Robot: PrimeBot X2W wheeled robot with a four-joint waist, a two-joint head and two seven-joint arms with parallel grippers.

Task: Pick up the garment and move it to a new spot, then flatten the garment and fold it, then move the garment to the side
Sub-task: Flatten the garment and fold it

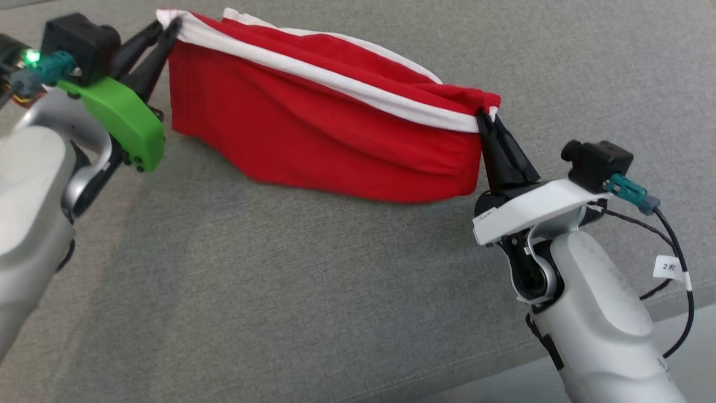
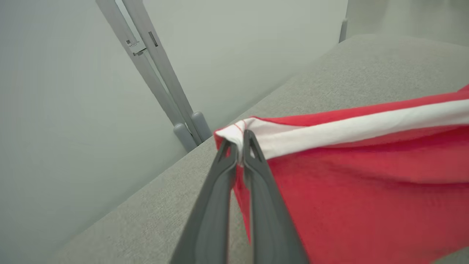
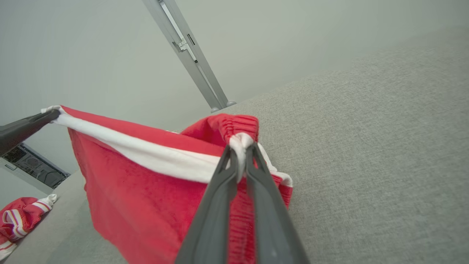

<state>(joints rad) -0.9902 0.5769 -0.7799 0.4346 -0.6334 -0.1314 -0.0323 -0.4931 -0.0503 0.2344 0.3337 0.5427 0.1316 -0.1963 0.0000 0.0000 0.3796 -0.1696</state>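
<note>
One red garment point(image 1: 313, 134) with a white band, stretched between two grippers above grey fabric surface point(image 1: 279, 291); lower edge near or touching it, cannot tell which. Left gripper point(image 1: 174, 25): fingers pressed together, pinching one top corner. Right gripper point(image 1: 483, 116): likewise pinching opposite corner.

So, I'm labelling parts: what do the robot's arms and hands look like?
Both forearms are pale silver-grey shells. The left hand has two long dark fingers, a bright green cover and a black camera block with a teal plug. The right hand matches, but with a white cover and a tagged black cable.
</note>
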